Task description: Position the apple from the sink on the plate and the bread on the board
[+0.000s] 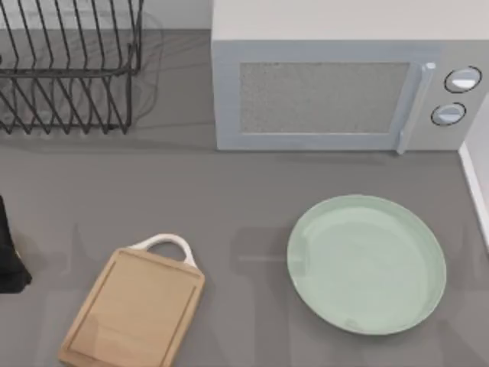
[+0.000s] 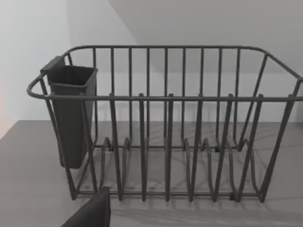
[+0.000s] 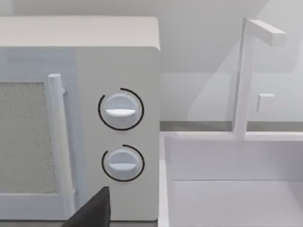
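Left arm: a dark part of it [image 1: 9, 256] is showing at the left edge of the top view, near the board. Its wrist camera is facing the wire rack; I cannot tell how its jaws are standing.
Right arm: its wrist camera is looking at the microwave and the sink; a dark finger [image 3: 92, 210] is showing at the edge of that view, and I cannot tell the state of the jaws.
Board [image 1: 131, 310]: it is lying tilted on the grey table [image 1: 229, 199], at the front left, with its white loop handle [image 1: 164, 246] pointing toward the back. Nothing is lying on it.
Plate [image 1: 367, 264]: it is sitting at the front right, in front of the microwave, well apart from the board, and is bare.
Wire rack [image 2: 165, 123]: it is standing at the back left, with a dark cup [image 2: 71, 116] hanging on one end.
Microwave [image 1: 328, 95]: it is standing at the back, door shut, two dials [image 3: 120, 109] on its right side.
Sink [image 3: 236, 184]: it is white, just beside the microwave, with a white faucet [image 3: 248, 71] behind it.
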`<state>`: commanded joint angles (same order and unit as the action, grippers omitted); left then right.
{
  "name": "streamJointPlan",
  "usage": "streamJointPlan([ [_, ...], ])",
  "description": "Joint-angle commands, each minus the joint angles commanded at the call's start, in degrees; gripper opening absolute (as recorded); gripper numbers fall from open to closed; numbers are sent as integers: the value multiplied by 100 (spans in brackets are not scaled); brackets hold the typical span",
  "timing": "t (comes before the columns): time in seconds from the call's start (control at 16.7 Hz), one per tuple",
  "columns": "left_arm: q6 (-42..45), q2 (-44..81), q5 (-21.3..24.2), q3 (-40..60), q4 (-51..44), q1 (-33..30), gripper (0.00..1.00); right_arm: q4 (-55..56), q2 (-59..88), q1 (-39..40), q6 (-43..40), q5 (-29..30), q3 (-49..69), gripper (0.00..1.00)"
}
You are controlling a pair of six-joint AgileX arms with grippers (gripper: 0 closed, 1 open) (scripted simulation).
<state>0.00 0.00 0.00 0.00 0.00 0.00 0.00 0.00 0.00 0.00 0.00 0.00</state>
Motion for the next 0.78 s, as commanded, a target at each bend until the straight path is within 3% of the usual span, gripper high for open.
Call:
streamJointPlan([
  [0.36, 0, 0, 0, 0, 0, 0, 100, -414, 805, -98, -85, 3, 664, 100],
  [0.78, 0, 0, 0, 0, 0, 0, 100, -1928, 3766, -451, -404, 10, 3095, 100],
])
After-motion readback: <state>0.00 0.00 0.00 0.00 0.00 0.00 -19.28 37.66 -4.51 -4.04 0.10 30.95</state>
